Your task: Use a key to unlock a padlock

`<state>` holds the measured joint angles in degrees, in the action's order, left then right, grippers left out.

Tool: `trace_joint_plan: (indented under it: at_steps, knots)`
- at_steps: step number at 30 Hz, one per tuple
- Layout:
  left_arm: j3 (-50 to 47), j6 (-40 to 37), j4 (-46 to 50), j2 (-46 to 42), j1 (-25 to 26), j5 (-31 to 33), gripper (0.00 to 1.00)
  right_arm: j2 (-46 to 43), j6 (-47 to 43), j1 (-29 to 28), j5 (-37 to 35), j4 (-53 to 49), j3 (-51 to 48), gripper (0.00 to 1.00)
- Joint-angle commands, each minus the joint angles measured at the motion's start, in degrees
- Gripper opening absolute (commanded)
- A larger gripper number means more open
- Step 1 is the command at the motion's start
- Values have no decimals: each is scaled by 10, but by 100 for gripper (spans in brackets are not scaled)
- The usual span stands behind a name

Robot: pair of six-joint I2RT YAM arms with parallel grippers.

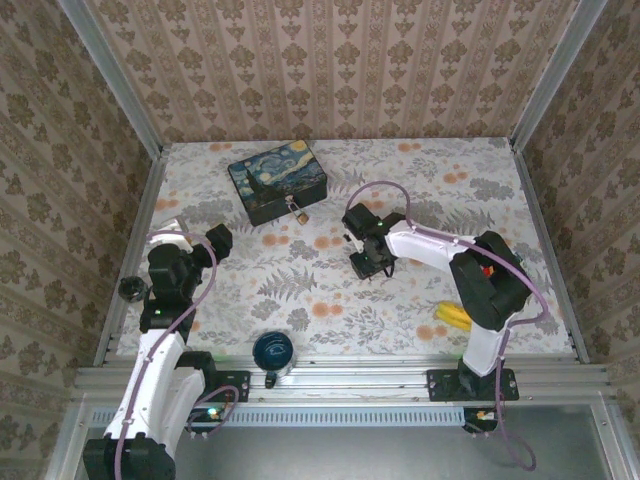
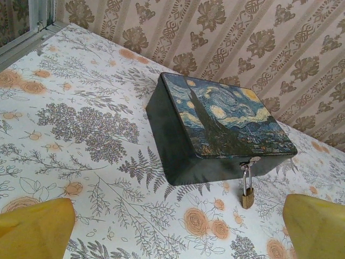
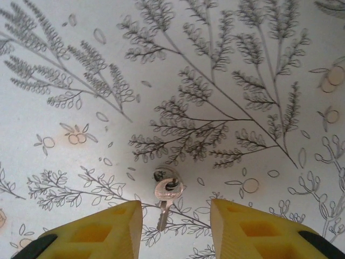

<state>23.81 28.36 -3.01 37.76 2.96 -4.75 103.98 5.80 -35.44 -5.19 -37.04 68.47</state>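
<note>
The small brass padlock [image 2: 248, 198] hangs by its silvery shackle from the latch of the Starry Night tin [image 2: 226, 124] and rests on the floral tablecloth; from above the padlock [image 1: 299, 213] sits at the tin's [image 1: 277, 178] near side. The key [image 3: 166, 200], on a small ring, lies flat on the cloth. My right gripper [image 3: 176, 216] hovers over it, open, with the yellow fingers [image 3: 108, 232] on either side and not touching it. From above, this gripper [image 1: 372, 262] is right of the tin. My left gripper [image 2: 178, 224] is wide open and faces the tin from a distance, at table left [image 1: 218, 240].
A dark blue round lid or cup [image 1: 272, 352] stands at the near edge. A small black object [image 1: 131, 289] sits at the left edge and a yellow item [image 1: 452, 317] lies near the right arm's base. Papered walls enclose the table on three sides.
</note>
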Motion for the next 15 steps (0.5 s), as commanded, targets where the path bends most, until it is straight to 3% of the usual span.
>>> trace_joint_plan:
  at_steps: [1,15]
  knots:
    - [8,9,-7,-9,1,-5,100,20,-52,-1,-5,-36,28,39]
    - [7,14,-3,-13,1,0,100,90,-91,0,13,-59,78,39]
